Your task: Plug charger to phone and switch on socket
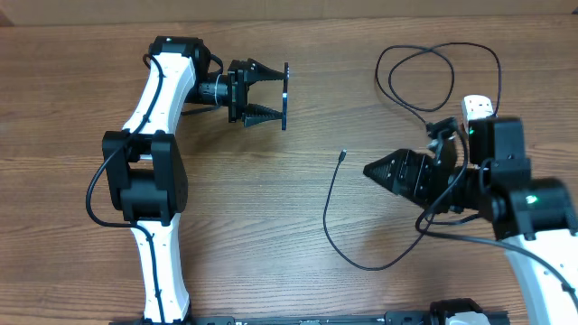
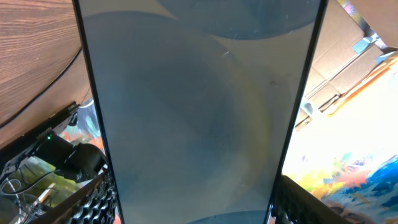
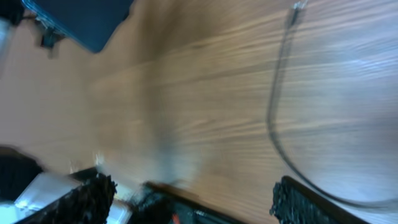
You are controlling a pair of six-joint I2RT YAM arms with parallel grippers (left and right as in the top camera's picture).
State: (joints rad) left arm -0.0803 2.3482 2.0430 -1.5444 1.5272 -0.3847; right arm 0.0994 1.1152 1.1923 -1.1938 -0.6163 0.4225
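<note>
My left gripper (image 1: 278, 93) is shut on the phone (image 1: 286, 79) and holds it edge-on above the table at the upper middle. In the left wrist view the phone's bluish screen (image 2: 199, 99) fills the space between the jaws (image 2: 193, 202). The charger, a thin black cable (image 1: 330, 221), lies on the table with its connector tip (image 1: 344, 155) just left of my right gripper (image 1: 368, 170). The right gripper (image 3: 193, 186) is open and empty above the wood, with the cable (image 3: 273, 118) ahead on its right. The white socket (image 1: 477, 106) is mostly hidden behind the right arm.
The cable makes loose loops (image 1: 424, 81) at the back right near the socket. The phone shows as a dark blue shape (image 3: 87, 22) at the top left of the blurred right wrist view. The table is brown wood (image 1: 72, 108).
</note>
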